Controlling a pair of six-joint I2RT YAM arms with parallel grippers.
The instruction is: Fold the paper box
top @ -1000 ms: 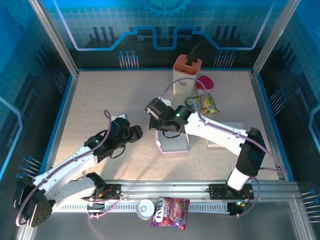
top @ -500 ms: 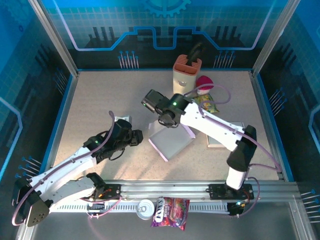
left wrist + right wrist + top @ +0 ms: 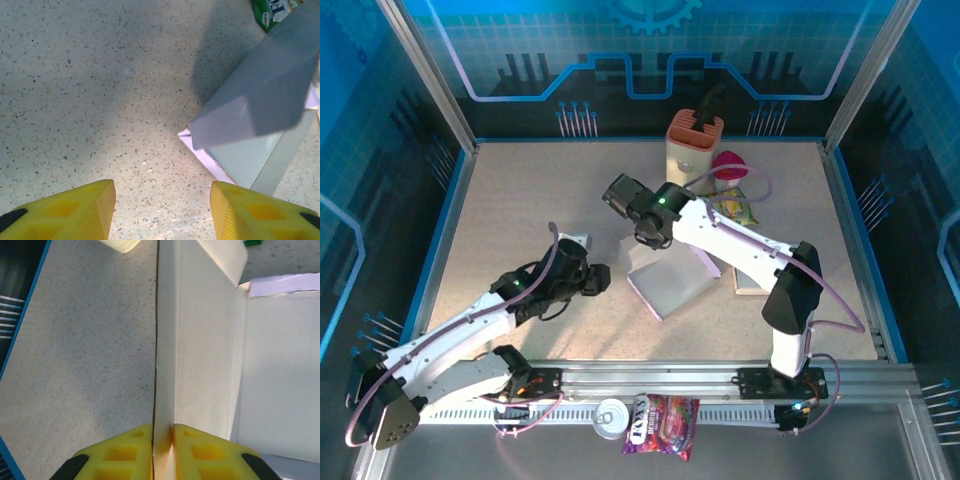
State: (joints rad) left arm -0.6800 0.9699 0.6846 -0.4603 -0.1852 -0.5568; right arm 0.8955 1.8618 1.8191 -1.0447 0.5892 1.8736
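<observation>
The paper box is a pale flat carton lying askew in the middle of the table, one flap raised. My right gripper is just opening around that upright flap; in the right wrist view the yellow fingers flank the flap's thin edge, with the box panel spread to the right. My left gripper sits just left of the box, low over the table. Its jaws stand open with bare table between them, and the box corner lies ahead to the right.
An orange and cream holder, a pink object and a green snack bag stand at the back. A flat white sheet lies right of the box. A small white item is by the left arm. A can and candy bag rest on the front rail.
The right gripper has swung back and right with the flap, and the box has turned askew. The left gripper has hardly moved.
</observation>
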